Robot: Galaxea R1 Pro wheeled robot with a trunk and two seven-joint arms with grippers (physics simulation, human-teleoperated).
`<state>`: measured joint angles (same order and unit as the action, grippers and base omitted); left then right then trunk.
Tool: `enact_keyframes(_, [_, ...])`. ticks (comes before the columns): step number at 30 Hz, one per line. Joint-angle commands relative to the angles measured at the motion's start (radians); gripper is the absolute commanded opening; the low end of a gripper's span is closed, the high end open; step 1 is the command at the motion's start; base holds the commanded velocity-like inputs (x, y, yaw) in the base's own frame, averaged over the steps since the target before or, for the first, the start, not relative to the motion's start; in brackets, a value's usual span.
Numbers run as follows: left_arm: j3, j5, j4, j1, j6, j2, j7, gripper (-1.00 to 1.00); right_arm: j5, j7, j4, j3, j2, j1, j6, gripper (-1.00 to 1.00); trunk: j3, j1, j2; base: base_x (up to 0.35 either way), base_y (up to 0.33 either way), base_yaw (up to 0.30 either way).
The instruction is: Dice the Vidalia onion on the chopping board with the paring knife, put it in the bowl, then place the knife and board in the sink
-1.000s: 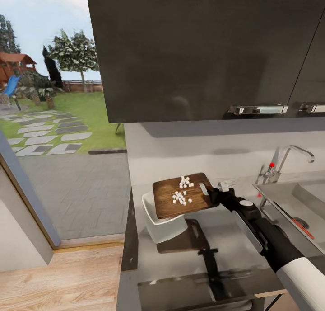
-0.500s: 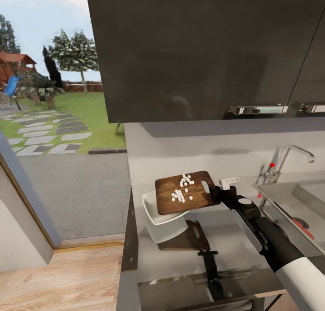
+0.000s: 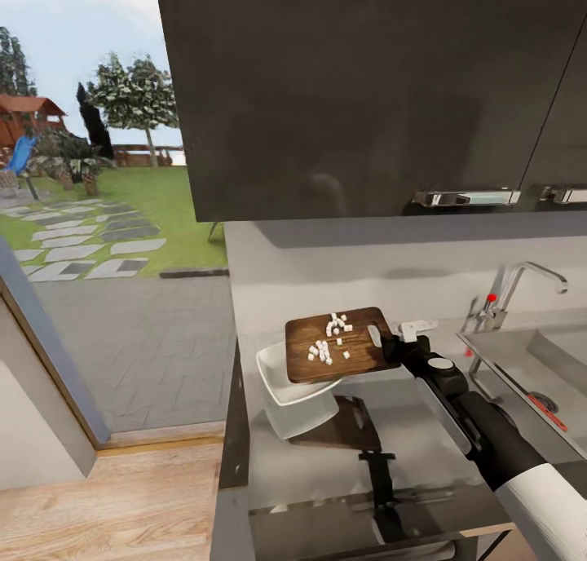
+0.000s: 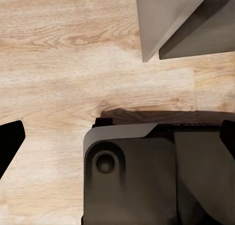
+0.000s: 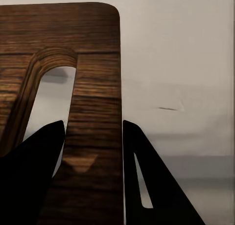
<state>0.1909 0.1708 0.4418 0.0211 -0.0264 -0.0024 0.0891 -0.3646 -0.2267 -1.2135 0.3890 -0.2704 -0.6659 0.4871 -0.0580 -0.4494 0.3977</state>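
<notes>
Dark-brown wood sits at the centre of the head view: the chopping board (image 3: pixel 338 345) hangs in the air above the grey countertop (image 3: pixel 424 447), held near level, with its left end over the white bowl (image 3: pixel 292 398). Small pale onion dice (image 3: pixel 329 339) lie scattered across the middle of the board. My right gripper (image 3: pixel 390 347) clamps the board's right end beside the oval handle hole, my dark arm running from there down to the lower right of the frame. At the right edge lies the steel sink (image 3: pixel 542 365), with its chrome tap (image 3: pixel 522 288) and red knob above it; inside the basin a slim red-handled paring knife (image 3: pixel 548 410) rests near the drain. Dark wall cabinets (image 3: pixel 367 88) fill the top, and a garden shows through the opening at the left.

From my left wrist I see pale wooden floor (image 4: pixel 58 68) and a dark part of my own base (image 4: pixel 147 176). One black fingertip (image 4: pixel 10 141) shows at the left edge; whether that gripper is open or closed I cannot tell.

From my right wrist, my two black fingers (image 5: pixel 34 171) press either side of the board's (image 5: pixel 95 112) strip between handle hole and edge, pale wall behind.
</notes>
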Motion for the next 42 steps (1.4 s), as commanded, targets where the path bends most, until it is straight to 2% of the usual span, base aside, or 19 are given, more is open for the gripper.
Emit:
enact_keyframes(1, [0.009,0.010,0.000,0.001,-0.003,0.001,0.008,1.00,-0.011,-0.010,-0.001,0.004,-0.001,-0.001,0.002,-1.00,-0.002,-0.001,0.002,0.000,0.000,0.000])
enact_keyframes(3, [0.009,0.010,0.000,0.001,-0.003,0.001,0.008,1.00,-0.011,-0.011,-0.001,0.004,0.005,-0.001,0.002,-1.00,-0.002,-0.001,0.002,0.000,0.000,0.000])
enact_keyframes(5, [0.009,0.010,0.000,0.001,-0.003,0.001,0.009,1.00,-0.009,-0.013,-0.001,0.004,0.023,-0.001,0.002,-1.00,-0.002,-0.001,0.002,0.000,0.000,0.000])
enact_keyframes(11, [0.009,0.010,0.000,0.001,-0.003,0.001,0.008,1.00,0.024,-0.032,-0.001,0.004,0.055,-0.001,0.003,-1.00,-0.002,-0.001,0.002,0.000,0.000,0.000])
enact_keyframes(36, [0.009,0.010,0.000,0.001,-0.003,0.001,0.008,1.00,0.031,-0.034,-0.018,0.005,0.059,-0.001,0.002,-1.00,-0.002,-0.001,0.002,0.000,0.000,0.000])
enact_keyframes(42, [0.009,0.010,0.000,0.001,-0.003,0.001,0.008,1.00,0.051,-0.100,-0.018,0.004,0.059,-0.001,0.002,-1.00,-0.002,-0.001,0.002,0.000,0.000,0.000])
